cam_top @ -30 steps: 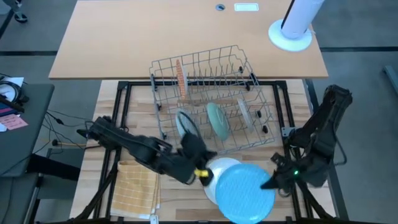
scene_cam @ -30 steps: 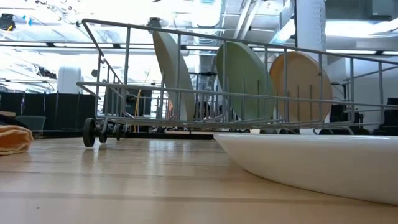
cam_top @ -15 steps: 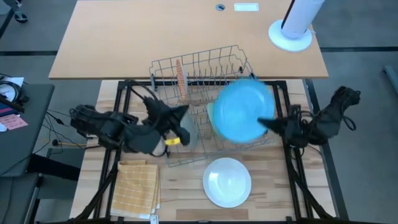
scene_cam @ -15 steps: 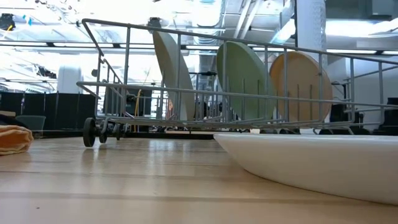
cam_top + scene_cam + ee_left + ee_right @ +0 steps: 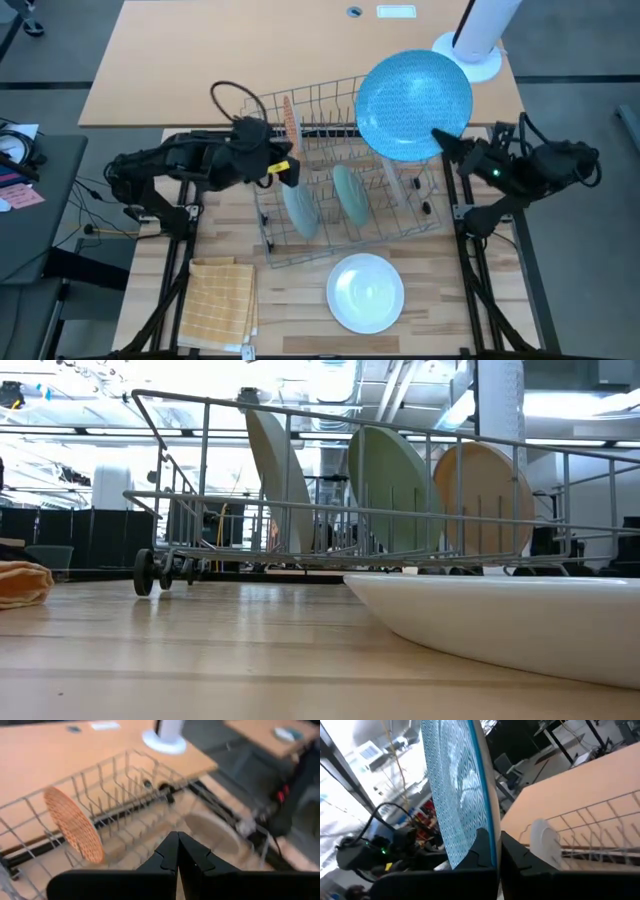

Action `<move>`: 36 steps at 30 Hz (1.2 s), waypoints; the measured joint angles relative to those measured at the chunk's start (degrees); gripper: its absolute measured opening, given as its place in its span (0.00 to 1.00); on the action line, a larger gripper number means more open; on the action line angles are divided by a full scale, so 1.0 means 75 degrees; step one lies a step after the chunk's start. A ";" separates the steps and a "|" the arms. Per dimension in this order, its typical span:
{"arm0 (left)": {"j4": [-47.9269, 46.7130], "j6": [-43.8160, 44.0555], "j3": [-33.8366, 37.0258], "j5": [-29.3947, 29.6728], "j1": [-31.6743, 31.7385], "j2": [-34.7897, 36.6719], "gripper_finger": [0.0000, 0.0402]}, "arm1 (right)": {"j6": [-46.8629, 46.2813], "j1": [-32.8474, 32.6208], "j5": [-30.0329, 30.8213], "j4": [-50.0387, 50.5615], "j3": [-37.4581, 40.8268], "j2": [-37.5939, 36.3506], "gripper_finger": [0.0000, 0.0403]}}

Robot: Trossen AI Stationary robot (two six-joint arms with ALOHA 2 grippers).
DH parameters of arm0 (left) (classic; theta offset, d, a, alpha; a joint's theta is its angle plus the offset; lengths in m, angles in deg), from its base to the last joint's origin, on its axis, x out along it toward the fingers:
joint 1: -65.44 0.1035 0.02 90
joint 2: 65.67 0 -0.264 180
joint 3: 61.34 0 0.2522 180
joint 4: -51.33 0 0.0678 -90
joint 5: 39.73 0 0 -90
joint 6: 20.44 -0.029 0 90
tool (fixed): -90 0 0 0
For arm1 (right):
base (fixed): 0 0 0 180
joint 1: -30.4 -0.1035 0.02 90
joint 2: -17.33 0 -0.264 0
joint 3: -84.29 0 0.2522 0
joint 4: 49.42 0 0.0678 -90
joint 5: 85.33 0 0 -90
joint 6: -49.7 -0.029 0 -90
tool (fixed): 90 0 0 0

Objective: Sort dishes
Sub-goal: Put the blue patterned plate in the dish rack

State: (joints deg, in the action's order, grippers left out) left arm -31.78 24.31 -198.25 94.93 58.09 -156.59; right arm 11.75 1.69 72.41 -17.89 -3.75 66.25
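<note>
Plate [image 5: 413, 105], blue: I am pinching its rim in my right tool [image 5: 447, 143], closed on it above rack [image 5: 340, 170] | stiff, slick, breakable, likely heavy; rim grip suits | left tool [image 5: 177, 861] closed, empty, hanging over rack.

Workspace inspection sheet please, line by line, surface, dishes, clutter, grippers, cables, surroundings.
Surface: slatted wood table, with a grey wire rack on it.
Dishes: blue plate held high over the rack; white plate flat on the table; pale green plate, grey plate, white plate and orange patterned plate standing in the rack.
Clutter: yellow checked cloth.
Grippers: right gripper shut on the blue plate's rim; left gripper shut, empty, at the rack's left side.
Cables: looped cable on the left arm.
Surroundings: tan desk, white lamp base.
</note>
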 joint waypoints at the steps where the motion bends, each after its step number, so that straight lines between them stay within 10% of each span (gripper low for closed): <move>1: -0.0046 -0.0102 0.0000 -0.0267 0.0060 -0.0002 0.00 | -0.0063 -0.0001 -0.0006 0.0307 -0.0200 0.0064 0.00; 13: 0.0368 -0.1800 0.0000 -0.4821 0.0886 0.0001 0.00 | -0.3061 0.0537 -0.0276 0.4253 -0.1068 0.0153 0.01; 27: 0.0534 -0.2008 0.0000 -0.4898 0.2071 0.0001 0.00 | -0.3876 0.1573 -0.4115 0.5829 -0.1068 0.0359 0.00; 36: 0.0048 -0.2104 0.0003 -0.4898 0.2504 0.0107 0.00 | -0.3369 0.1603 -0.4559 0.5706 -0.1068 0.0369 0.00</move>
State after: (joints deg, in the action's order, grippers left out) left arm -31.42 8.53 -198.23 58.20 76.87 -155.79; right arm -13.51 13.72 38.22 24.91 -11.75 69.02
